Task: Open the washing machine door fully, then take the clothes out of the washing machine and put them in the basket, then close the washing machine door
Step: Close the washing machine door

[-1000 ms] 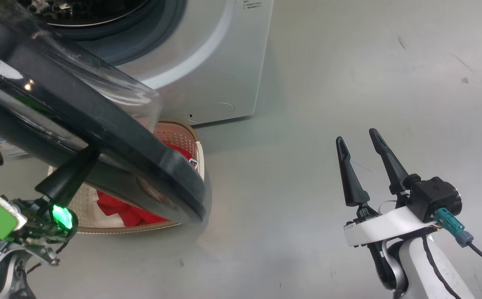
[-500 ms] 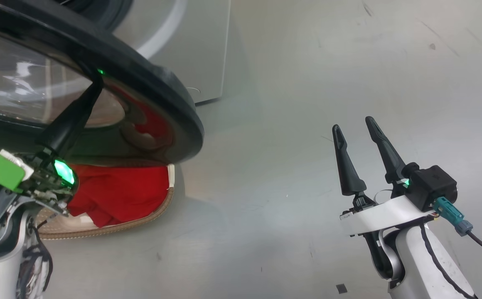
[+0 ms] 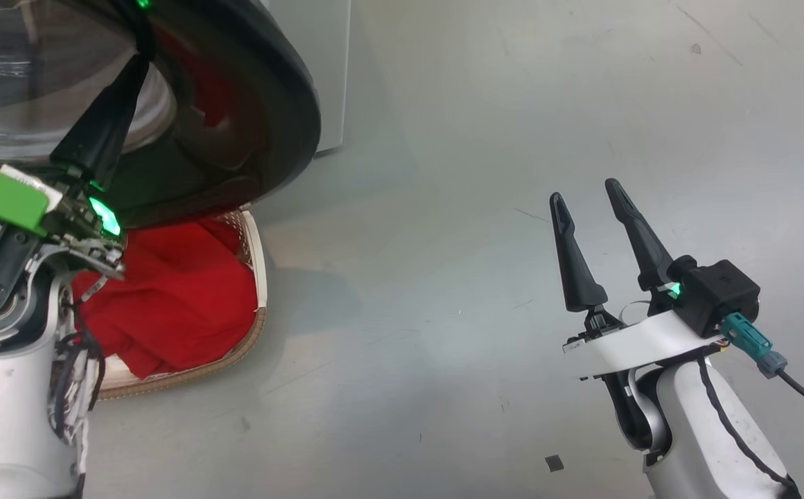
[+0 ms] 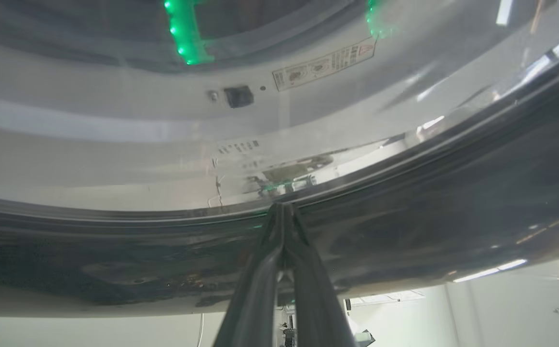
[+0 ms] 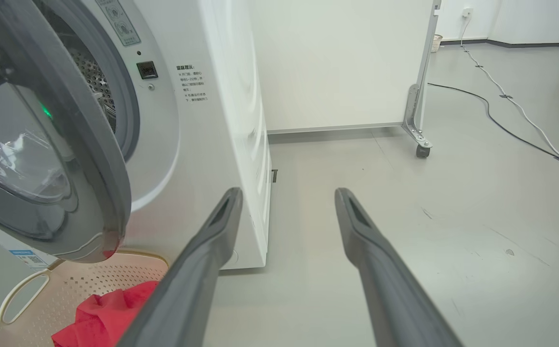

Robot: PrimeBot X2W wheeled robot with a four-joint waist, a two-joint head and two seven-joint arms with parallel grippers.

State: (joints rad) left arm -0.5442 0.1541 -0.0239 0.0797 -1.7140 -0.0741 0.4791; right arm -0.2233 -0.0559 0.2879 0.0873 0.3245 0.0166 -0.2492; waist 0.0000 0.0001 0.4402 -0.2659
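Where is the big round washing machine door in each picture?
Head view: the washing machine door is at the upper left, its black rim above the red clothes.
Left wrist view: the door runs across the middle, at the tips of the left gripper.
Right wrist view: the door is at the left, standing open.
Shared landmark: the white washing machine behind the door.

The left claw [image 4: 283,208] is clamped tight, its two dark fingers pressed together tip to tip. It sits at the near left, reaching up and away from the pale left forearm [image 3: 7,423]. The right claw [image 3: 584,190] hangs at the near right, fingers spread wide and empty, pointing away above the white right forearm [image 3: 707,430].
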